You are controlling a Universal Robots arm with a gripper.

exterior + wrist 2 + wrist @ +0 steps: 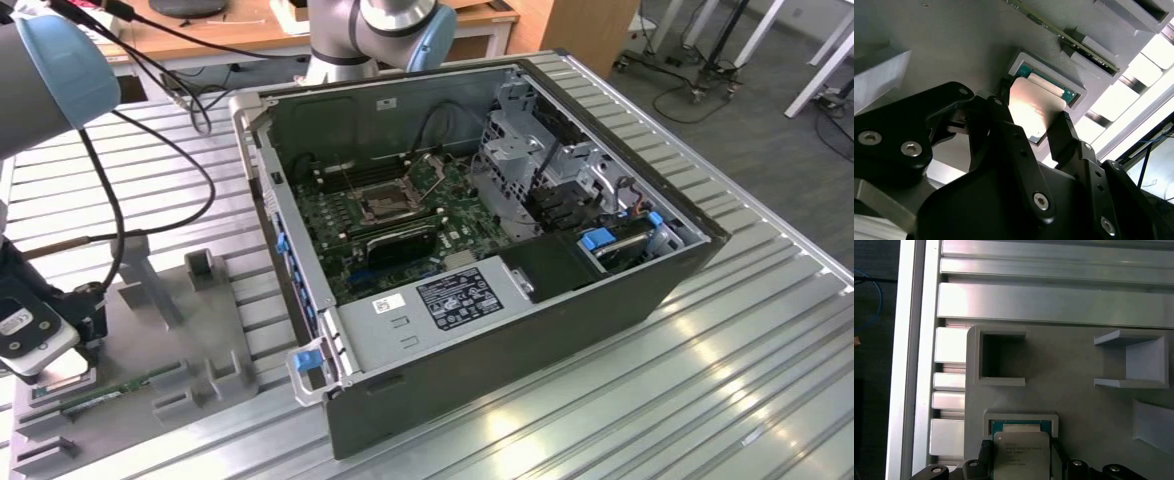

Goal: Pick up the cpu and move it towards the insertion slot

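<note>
a robotics lab or workshop, to judge by the gear. a grey industrial robot arm (367,30) stands at a ribbed metal counter (694,380) carrying an open computer case (534,350), its green motherboard (387,215) exposed, and a grey fixture tray (160,350). beyond are a wooden desk (240,40) and grey carpeted floor (761,130).

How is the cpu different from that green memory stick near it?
The cpu is square with a pale silvery top; the memory stick is long, thin and green. The cpu sits between the fingers of the gripper; the memory stick lies untouched. Both are flat parts at the grey tray.
</note>
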